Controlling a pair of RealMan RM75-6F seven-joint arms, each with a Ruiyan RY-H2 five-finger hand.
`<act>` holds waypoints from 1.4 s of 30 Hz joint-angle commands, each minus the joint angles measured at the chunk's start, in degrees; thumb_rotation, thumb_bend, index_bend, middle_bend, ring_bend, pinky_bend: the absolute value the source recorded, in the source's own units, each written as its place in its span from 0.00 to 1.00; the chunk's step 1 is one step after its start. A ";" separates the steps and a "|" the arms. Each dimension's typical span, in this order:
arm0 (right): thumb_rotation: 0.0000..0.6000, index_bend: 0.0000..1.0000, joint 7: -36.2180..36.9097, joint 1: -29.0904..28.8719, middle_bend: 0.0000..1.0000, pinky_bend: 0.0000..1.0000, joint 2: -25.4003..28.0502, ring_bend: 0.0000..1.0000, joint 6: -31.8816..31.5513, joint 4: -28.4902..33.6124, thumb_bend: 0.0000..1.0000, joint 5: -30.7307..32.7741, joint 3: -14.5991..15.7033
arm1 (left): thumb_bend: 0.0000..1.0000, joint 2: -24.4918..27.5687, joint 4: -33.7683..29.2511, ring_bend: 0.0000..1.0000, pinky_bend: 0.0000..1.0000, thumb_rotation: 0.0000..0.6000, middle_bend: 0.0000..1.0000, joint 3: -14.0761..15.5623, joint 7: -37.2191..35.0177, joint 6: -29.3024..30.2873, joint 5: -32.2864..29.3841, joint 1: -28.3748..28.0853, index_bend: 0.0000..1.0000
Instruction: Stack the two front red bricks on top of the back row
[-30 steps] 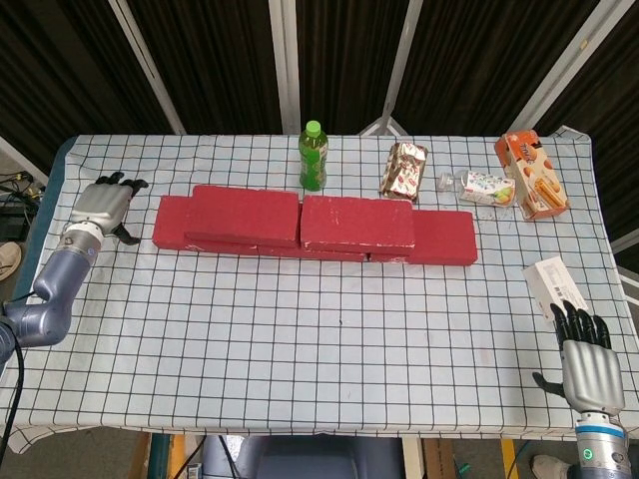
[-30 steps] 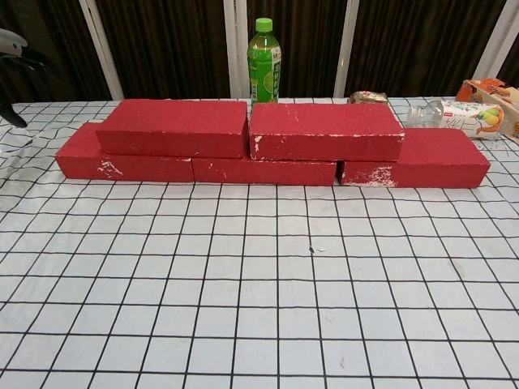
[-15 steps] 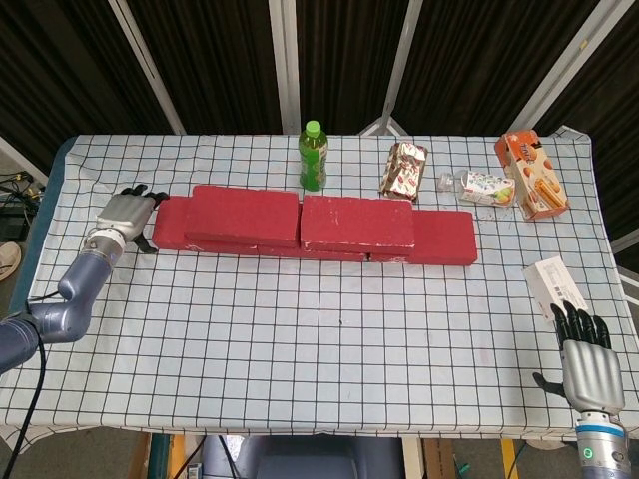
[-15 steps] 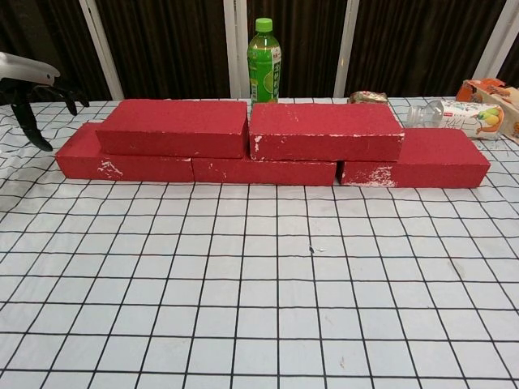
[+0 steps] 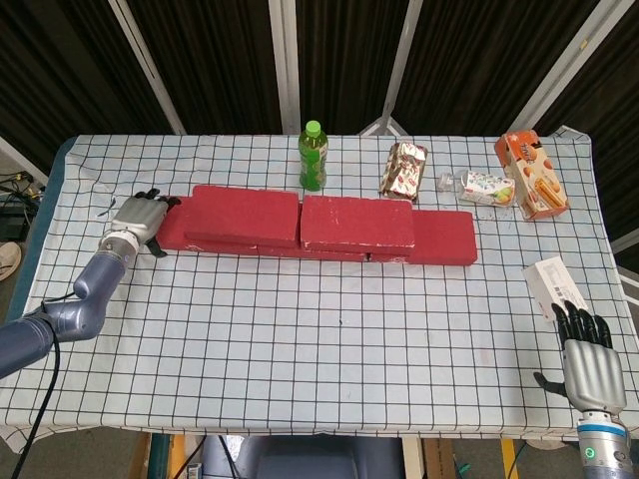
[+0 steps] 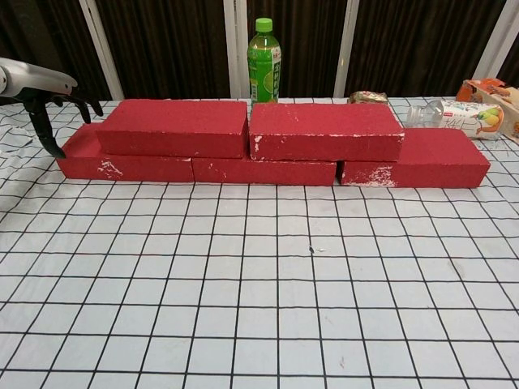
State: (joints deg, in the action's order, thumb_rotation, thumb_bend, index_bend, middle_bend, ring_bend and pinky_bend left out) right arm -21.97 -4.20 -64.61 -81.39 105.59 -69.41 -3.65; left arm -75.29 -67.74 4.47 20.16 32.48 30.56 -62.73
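Note:
Two red bricks lie on top of a bottom row of red bricks: the upper left brick (image 5: 246,216) (image 6: 173,127) and the upper right brick (image 5: 357,223) (image 6: 325,130). The bottom row shows at its left end (image 6: 81,156), middle (image 6: 263,171) and right brick (image 5: 444,238) (image 6: 434,158). My left hand (image 5: 138,217) (image 6: 40,90) is at the left end of the bottom row, fingers spread over the brick's end; it holds nothing. Open and palm down, my right hand (image 5: 587,353) hovers near the table's front right corner, far from the bricks.
A green bottle (image 5: 314,157) (image 6: 263,61) stands just behind the bricks. Behind and to the right lie a foil snack pack (image 5: 403,169), a small plastic bottle (image 5: 482,188) and an orange box (image 5: 532,175). A white box (image 5: 552,285) lies by my right hand.
My left hand has moved right, from over the table's left side to the left end of the brick row. The right hand and the bricks have not moved.

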 commanded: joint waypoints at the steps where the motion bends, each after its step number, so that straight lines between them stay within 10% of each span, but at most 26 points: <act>1: 1.00 0.00 0.08 0.02 0.00 0.00 0.07 0.00 0.05 -0.01 0.19 0.05 0.02 | 0.01 -0.50 0.00 0.00 0.09 1.00 0.18 -0.12 0.78 -0.24 -0.87 -0.59 0.14; 30: 1.00 0.00 0.08 -0.11 0.00 0.00 0.18 0.00 0.28 0.03 0.19 0.36 0.02 | 0.01 -1.61 -0.29 0.00 0.09 1.00 0.18 -0.33 4.08 -0.69 -4.62 -2.51 0.13; 42: 1.00 0.00 -0.01 -0.12 0.00 0.00 0.20 0.00 0.38 0.09 0.19 0.31 0.19 | 0.01 4.02 -4.90 0.00 0.09 1.00 0.24 0.41 3.31 0.23 -5.60 -1.65 0.31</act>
State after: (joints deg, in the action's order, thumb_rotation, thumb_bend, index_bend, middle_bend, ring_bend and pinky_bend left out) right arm -21.98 -4.32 -64.41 -81.01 105.68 -69.10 -3.46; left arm -72.27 -71.74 4.89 23.93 32.34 25.37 -64.68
